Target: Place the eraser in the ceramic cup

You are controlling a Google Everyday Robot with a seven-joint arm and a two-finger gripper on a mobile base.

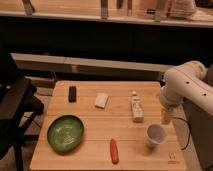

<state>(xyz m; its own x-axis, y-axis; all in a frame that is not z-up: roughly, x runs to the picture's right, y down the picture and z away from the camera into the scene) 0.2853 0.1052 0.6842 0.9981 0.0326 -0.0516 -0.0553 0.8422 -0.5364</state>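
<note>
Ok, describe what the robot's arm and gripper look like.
The arm is glossy white, built of thick rounded shells. The gripper, by the table's right edge near the cup, is a narrow pale beige piece. Small dark dots show.

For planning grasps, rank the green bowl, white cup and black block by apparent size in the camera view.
Largest to smallest:
1. green bowl
2. white cup
3. black block
The tool hangs just up-right of the cup in view.
</note>
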